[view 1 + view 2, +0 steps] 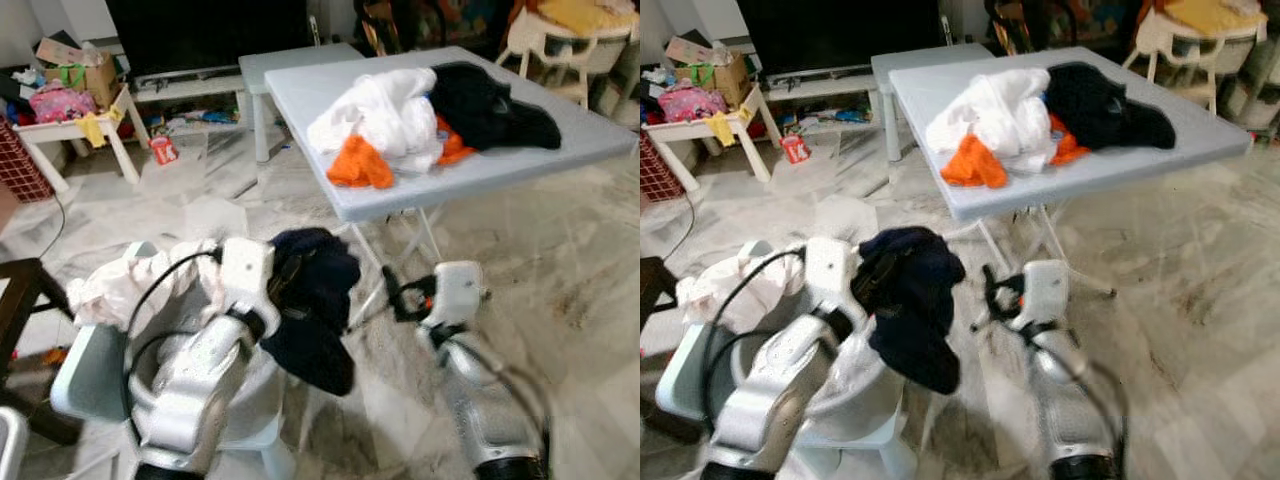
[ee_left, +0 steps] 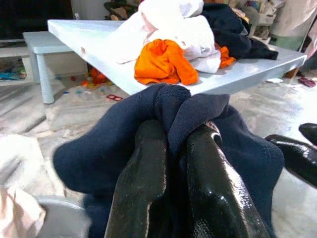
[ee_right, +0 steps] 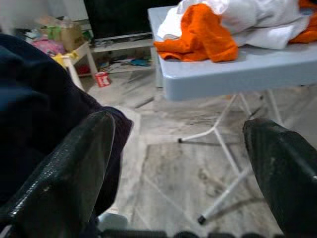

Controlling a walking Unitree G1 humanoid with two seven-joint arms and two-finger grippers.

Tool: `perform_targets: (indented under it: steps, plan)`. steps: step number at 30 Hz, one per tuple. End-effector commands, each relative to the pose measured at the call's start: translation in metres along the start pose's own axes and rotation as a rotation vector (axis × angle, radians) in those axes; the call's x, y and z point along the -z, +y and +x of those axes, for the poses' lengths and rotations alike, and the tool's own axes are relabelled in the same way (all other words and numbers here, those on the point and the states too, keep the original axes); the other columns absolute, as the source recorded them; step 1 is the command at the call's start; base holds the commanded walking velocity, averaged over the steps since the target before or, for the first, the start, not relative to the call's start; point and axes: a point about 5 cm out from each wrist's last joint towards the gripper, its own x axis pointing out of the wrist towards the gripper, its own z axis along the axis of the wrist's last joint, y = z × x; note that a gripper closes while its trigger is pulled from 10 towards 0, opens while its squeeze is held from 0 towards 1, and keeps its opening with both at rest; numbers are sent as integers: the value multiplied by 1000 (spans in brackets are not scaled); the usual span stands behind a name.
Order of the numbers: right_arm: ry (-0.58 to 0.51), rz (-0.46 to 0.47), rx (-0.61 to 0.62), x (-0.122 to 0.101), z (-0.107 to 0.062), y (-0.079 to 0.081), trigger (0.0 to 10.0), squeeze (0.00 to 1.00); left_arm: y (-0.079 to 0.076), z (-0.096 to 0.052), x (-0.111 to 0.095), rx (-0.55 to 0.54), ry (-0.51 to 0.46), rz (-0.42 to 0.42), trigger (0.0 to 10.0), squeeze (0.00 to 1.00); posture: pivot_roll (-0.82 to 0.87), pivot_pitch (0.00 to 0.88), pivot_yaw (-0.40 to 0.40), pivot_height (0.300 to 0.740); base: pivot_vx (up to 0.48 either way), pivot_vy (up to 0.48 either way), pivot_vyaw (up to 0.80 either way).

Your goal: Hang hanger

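Navy garment [image 1: 312, 300]: pinched by left gripper [image 2: 171, 163]. Right gripper [image 3: 178, 148]: fingers spread, empty, at garment's 3 o'clock.

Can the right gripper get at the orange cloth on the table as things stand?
Probably yes. The right gripper is open and holds nothing, and the orange cloth lies at the table's near edge, uncovered. The dark garment hangs off to its left, held by the left gripper.

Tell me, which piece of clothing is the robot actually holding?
The dark blue garment, pinched in its left hand. The white, orange and black clothes lie on the table.
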Motion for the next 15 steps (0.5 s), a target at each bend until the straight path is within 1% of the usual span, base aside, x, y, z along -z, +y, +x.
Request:
perform_targets:
  steps: [1,5,8,15]
  plan:
    - [4,-17,31,1,-1,-9,10000,0,-9,4,-4,40,-2,-6,10000,0,-75,1,84,740,0,0,0]
    - [7,-20,34,2,0,-9,10000,0,-8,3,-1,36,7,-6,10000,0,-73,0,84,740,0,0,0]
    - [9,-24,38,4,0,-9,10000,0,-6,3,-1,26,2,-29,10000,0,-73,0,83,740,0,0,0]
    - [9,-29,40,4,1,-10,10000,0,-7,5,-1,26,0,-54,10000,0,-77,0,78,740,0,-346,0]
